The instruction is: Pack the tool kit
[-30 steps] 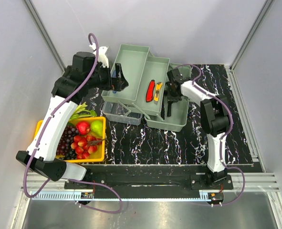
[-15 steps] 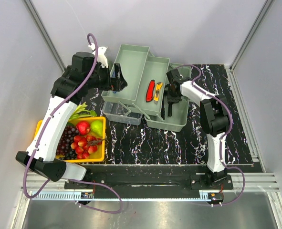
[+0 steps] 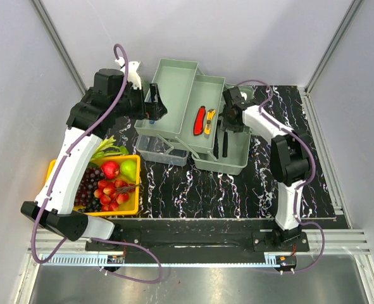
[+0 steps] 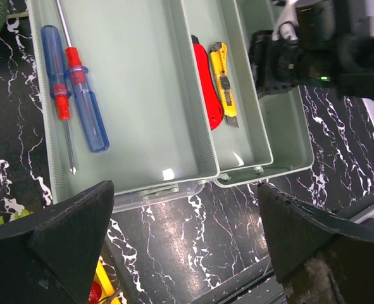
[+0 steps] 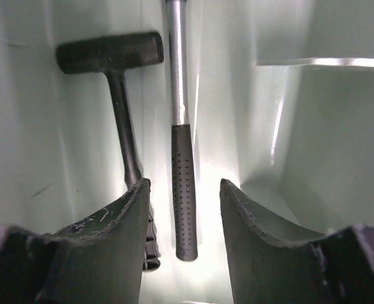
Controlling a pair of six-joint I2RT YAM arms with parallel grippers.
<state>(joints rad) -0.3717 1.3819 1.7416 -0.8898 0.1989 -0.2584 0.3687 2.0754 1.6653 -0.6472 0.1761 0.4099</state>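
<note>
We see tools [image 3: 223,140] lying in the toolbox [image 3: 234,161], both pincers empty.
Our right pincer [image 5: 183,190] is half open astride a handle [image 5: 184,221], and the left pincer [image 4: 183,202] is wide open. The trays [image 3: 174,82] look like light, stiff plastic, so we'd push at a rim.

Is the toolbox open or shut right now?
Open: the toolbox has its trays folded out, screwdrivers lying uncovered inside one.

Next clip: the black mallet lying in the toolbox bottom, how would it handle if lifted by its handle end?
Likely head-heavy: the black mallet has a thick head on a thin handle, so held at the handle end it would probably droop. It looks rigid, not floppy. The rounded head may roll a little if pushed sideways.
</note>
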